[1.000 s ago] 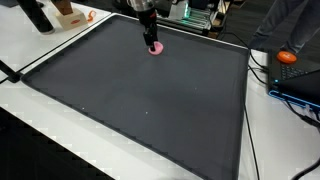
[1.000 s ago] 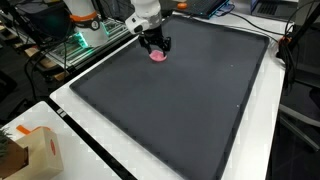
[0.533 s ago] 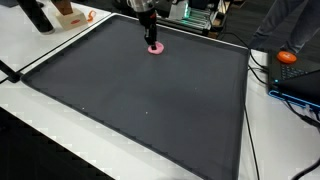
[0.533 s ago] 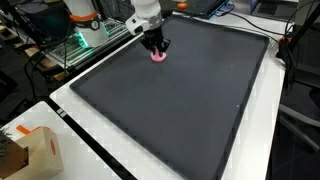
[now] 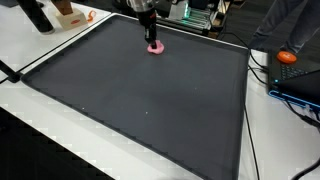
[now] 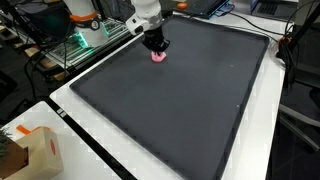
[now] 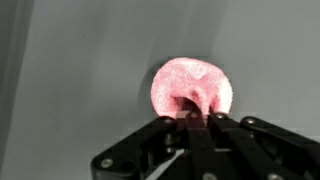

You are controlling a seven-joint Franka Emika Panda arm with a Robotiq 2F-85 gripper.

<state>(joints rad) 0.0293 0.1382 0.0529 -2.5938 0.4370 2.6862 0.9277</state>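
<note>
A small pink, round, soft-looking object [image 5: 155,48] [image 6: 158,57] lies on the dark grey mat [image 5: 140,100] near its far edge. In the wrist view the pink object [image 7: 192,86] fills the centre just beyond the fingertips. My gripper [image 7: 197,116] has its black fingers [image 7: 188,130] pressed together, pinching the near edge of the pink object, which is dented inward at the pinch. In both exterior views the gripper [image 5: 152,40] [image 6: 156,47] stands straight down on the object.
The mat [image 6: 180,100] lies on a white table. A cardboard box [image 6: 40,152] sits at one corner. An orange object [image 5: 288,57] and cables [image 5: 262,70] lie off the mat's side. Equipment [image 5: 195,15] stands behind the far edge.
The fingers have closed from wide apart onto the pink object. The arm has stayed in place over it.
</note>
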